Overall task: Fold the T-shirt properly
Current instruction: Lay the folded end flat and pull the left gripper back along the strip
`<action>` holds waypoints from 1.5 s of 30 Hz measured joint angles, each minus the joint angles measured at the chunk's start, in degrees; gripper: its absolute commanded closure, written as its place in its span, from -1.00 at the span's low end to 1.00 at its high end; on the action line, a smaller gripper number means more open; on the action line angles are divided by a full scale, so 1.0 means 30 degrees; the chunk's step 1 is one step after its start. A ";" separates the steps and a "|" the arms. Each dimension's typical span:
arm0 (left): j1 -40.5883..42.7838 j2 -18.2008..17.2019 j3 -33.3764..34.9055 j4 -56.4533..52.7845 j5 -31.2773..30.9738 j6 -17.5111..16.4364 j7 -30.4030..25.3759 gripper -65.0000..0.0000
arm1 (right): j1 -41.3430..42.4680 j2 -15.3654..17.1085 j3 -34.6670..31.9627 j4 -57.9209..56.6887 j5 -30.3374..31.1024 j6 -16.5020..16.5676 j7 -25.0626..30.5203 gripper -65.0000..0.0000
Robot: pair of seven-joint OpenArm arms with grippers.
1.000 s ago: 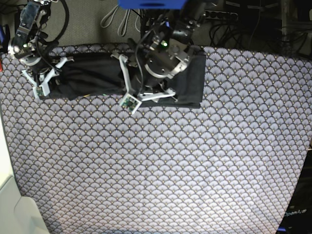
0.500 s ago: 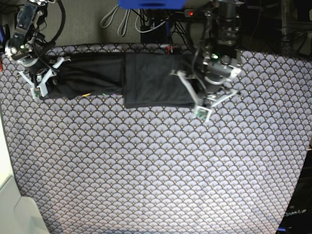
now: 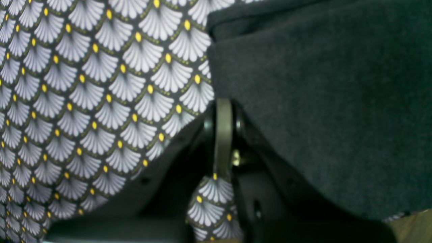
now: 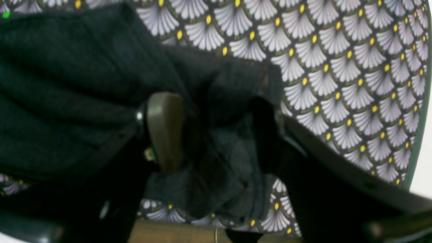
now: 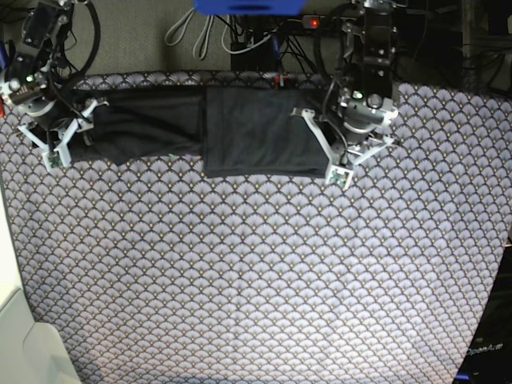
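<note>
The dark charcoal T-shirt [image 5: 240, 128] lies as a long band along the table's far edge, its right part folded into a flat rectangle. My left gripper [image 5: 340, 156] is at the shirt's right edge. In the left wrist view its jaws [image 3: 222, 108] meet at the shirt's edge [image 3: 320, 101]; I cannot tell if fabric is pinched. My right gripper [image 5: 60, 136] is at the shirt's left end. In the right wrist view its jaws stand apart [image 4: 216, 131], with bunched shirt fabric [image 4: 67, 84] lying between the olive pad [image 4: 165, 131] and the other finger.
A grey scallop-print cloth [image 5: 256, 280] covers the table. Cables and a power strip [image 5: 240, 32] lie behind the far edge. The table's left edge [image 5: 8, 240] is close to my right arm. A white object [image 5: 24, 344] stands at the front left corner.
My left arm swung from the middle of the shirt to its right edge, uncovering the folded rectangle. My right gripper shifted a little to the left.
</note>
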 measured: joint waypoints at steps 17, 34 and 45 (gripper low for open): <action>0.0000 -0.0146 -0.0029 0.0066 0.0000 0.0000 0.0000 0.99 | 0.0998 -0.0299 0.2171 -0.2237 0.0007 0.0000 -0.0277 -0.20; 0.0000 -0.0146 -0.0036 0.0109 -0.0007 0.0000 0.0007 0.99 | 0.1953 -0.0299 0.2295 -0.3898 0.0364 -0.0022 -0.1348 -0.15; -0.0007 -0.0197 -0.0109 0.1515 0.0146 0.0007 0.0146 0.99 | 0.1945 -0.0765 0.2251 -0.3949 0.0648 -0.0066 -0.1129 1.00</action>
